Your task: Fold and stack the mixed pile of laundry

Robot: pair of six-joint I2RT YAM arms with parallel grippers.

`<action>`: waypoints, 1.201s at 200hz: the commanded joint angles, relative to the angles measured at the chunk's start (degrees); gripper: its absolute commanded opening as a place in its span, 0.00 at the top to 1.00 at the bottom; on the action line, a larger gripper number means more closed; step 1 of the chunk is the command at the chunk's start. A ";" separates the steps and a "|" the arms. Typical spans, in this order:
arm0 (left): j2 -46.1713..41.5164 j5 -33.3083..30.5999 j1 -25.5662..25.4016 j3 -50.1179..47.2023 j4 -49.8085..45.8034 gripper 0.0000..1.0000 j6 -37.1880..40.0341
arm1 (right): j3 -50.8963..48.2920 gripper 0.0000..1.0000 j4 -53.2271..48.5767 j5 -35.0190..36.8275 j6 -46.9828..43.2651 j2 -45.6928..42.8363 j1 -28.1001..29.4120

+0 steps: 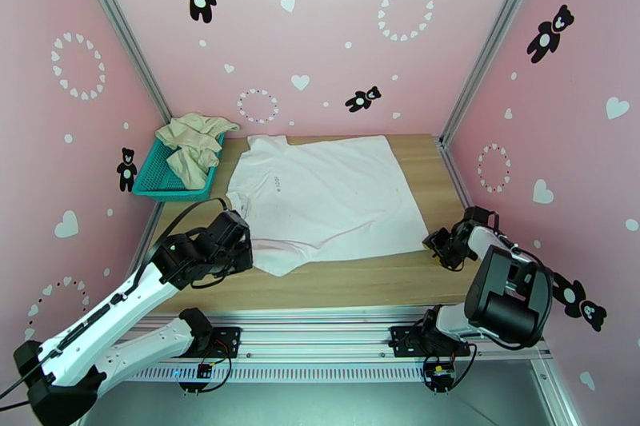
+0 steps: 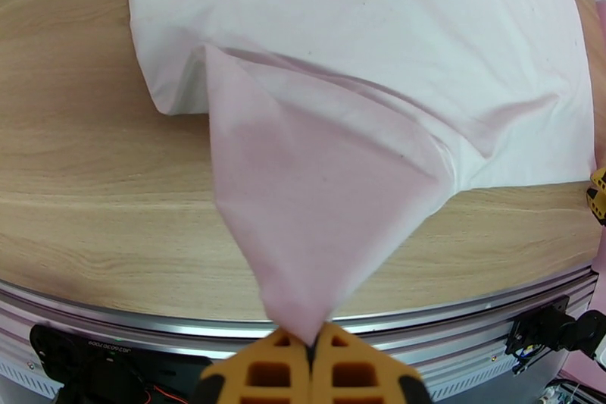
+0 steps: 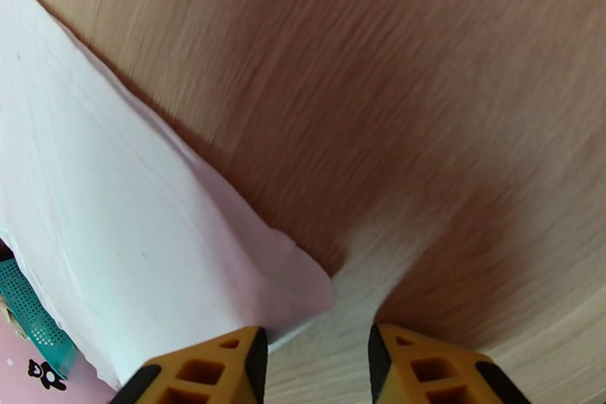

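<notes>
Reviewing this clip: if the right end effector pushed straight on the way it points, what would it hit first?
Most likely the bare wooden table, just beside the T-shirt corner. The right end effector is open and aims there, though depth is unclear.

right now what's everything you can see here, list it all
white t-shirt: one, white, spread across the middle of the table, one near-left edge pulled up
cream-beige garment: one, cream, crumpled in the basket
basket: one, teal mesh, far left corner of the table
table: one, light wood, under everything
walls: three, pink with bear and heart stickers, around the table
left pincer: one, orange fingers, near left, shut on the t-shirt's lifted edge
right pincer: one, orange fingers, near right, open over the bare table beside the t-shirt's corner
</notes>
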 commanded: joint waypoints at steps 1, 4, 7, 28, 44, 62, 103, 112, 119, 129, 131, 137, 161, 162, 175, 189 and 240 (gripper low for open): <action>-1.20 1.79 -0.45 -1.58 0.87 1.00 -1.47 | -0.05 0.67 4.63 -0.70 0.80 2.58 0.62; -1.24 1.83 -0.45 -1.60 0.95 1.00 -1.41 | -0.02 0.68 4.76 -0.67 0.89 2.82 0.75; -1.27 1.90 -0.45 -1.66 1.07 1.00 -1.43 | 0.05 0.69 4.90 -0.62 0.89 2.87 0.85; -1.13 1.61 -0.45 -1.16 1.23 1.00 -1.24 | 0.68 0.73 5.56 0.32 1.71 3.22 1.74; -0.53 1.34 -0.45 -0.69 1.23 1.00 -0.75 | 1.93 0.75 5.79 2.17 2.16 3.62 2.86; 0.17 1.01 -0.47 0.27 1.14 1.00 -0.25 | 3.37 0.78 5.30 3.72 2.08 4.18 4.15; 0.46 0.19 -0.46 1.56 0.86 1.00 0.00 | 5.01 0.61 2.96 4.76 2.03 2.05 4.99; 0.61 0.19 -0.51 1.49 0.92 1.00 0.00 | 5.12 0.57 2.40 4.02 2.16 1.22 5.03; 0.69 0.28 -0.45 1.55 0.96 1.00 0.05 | 5.21 0.54 2.00 3.29 2.29 0.76 5.01; 0.82 0.37 -0.45 1.52 1.26 1.00 0.00 | 5.13 0.53 1.59 2.80 2.52 -0.22 5.00; 0.85 0.41 -0.47 1.51 1.30 1.00 0.07 | 5.12 0.52 1.55 2.71 2.49 -0.38 4.99; 0.90 0.45 -0.45 1.52 1.44 1.00 0.07 | 5.12 0.52 1.48 2.61 2.52 -0.74 4.86; 1.14 0.51 -0.46 1.56 1.60 1.00 0.33 | 4.95 0.53 2.18 0.83 2.59 -0.61 3.36; 1.13 0.53 -0.45 1.56 1.59 1.00 0.34 | 4.95 0.53 2.21 0.79 2.58 -0.50 3.25; 1.17 0.56 -0.46 1.56 1.67 1.00 0.45 | 4.70 0.56 2.74 -0.40 2.65 0.57 2.62; 1.12 0.50 -0.45 1.76 1.67 1.00 0.53 | 4.14 0.59 3.48 -1.16 2.93 1.27 2.66; 0.78 0.37 -0.40 1.83 1.38 1.00 0.62 | 1.86 0.65 3.73 -0.40 2.49 0.47 2.48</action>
